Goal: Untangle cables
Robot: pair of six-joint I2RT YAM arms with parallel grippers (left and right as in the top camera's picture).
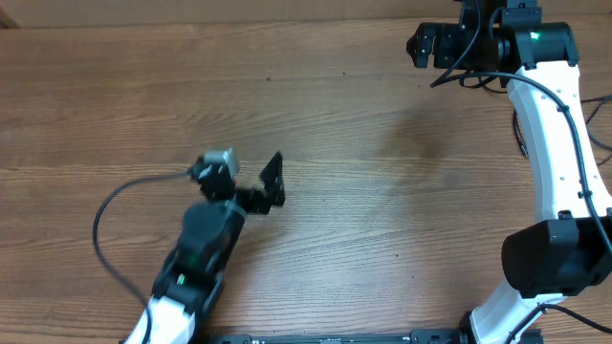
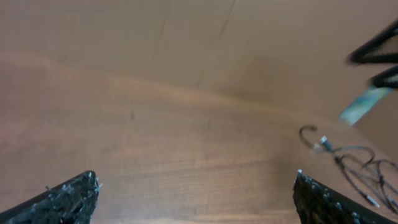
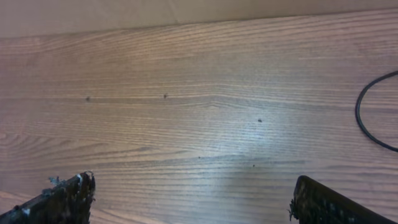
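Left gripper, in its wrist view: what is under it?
Only bare table under the open left gripper; the cables lie off to the side. The fingers hide only the bottom corners of the view.

Two arms, two claws, one worktop (image 1: 382, 191), one bunch of cables (image 2: 357, 168).
One left arm (image 1: 206, 244) and one right arm (image 1: 555, 143) stand at the single wooden worktop. That gives two claws, the left claw (image 2: 194, 183) and the right claw (image 3: 193, 186), each with two fingers (image 2: 68, 199), four in all. The cables lie in one loose bunch; how many cords it holds cannot be told, but at least two silvery plug ends (image 2: 324, 144) can be made out.
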